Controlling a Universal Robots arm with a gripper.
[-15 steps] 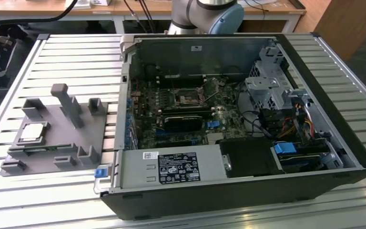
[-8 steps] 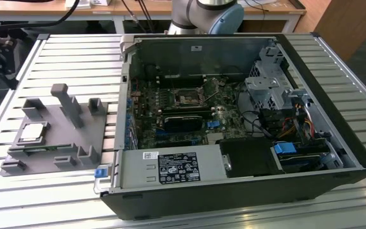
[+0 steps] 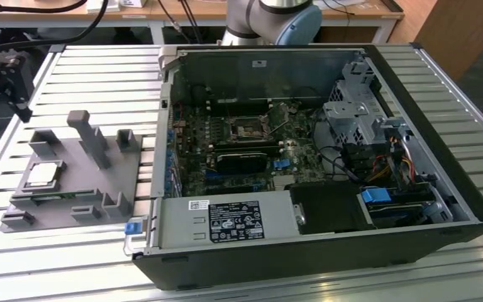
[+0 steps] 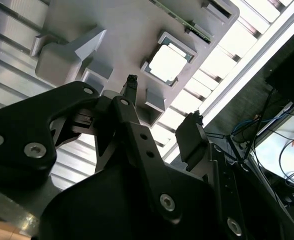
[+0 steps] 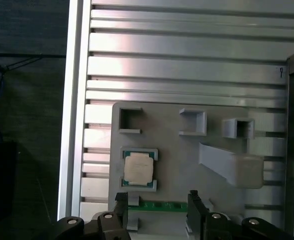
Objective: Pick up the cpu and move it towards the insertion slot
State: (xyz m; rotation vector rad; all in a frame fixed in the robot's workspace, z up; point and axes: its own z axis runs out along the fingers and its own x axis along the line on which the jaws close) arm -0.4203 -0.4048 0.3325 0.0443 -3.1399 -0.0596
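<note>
**Gripper.** In the first wrist view the gripper [image 5: 157,212] hangs over the grey fixture [image 5: 187,165]. The jaws stand apart and nothing is between them. The second wrist view shows the same gripper [image 4: 162,107], with its two dark fingers [image 4: 131,85] spread and clear of the fixture [image 4: 122,30] below.

**Cpu.** The cpu [image 3: 44,175] lies flat in a square recess of the fixture [image 3: 86,179], silvery top upward, at the exterior view's left and below mid-height. It has not been lifted. In the first wrist view the cpu [image 5: 138,167] sits just beyond the fingertips, nearer one finger than the other, with a gap to both. A green board strip [image 5: 159,205] lies in the fixture beside it. In the second wrist view the cpu [image 4: 168,64] is bright with glare and untouched.

**Insertion slot.** The insertion slot [image 3: 248,130] is a dark square with a shiny frame on the motherboard [image 3: 224,151]. The board sits inside the open computer case [image 3: 309,258], centre of the exterior view and well apart from the cpu. A long black card [image 3: 241,162] lies just below the slot in the frame.

**Surroundings.** Fixture and case both rest on the slatted metal counter [image 3: 82,75]. The fixture's tall post [image 3: 88,135] stands upright between the cpu and the case. The arm's base [image 3: 275,16] is at the top centre of the frame.
</note>
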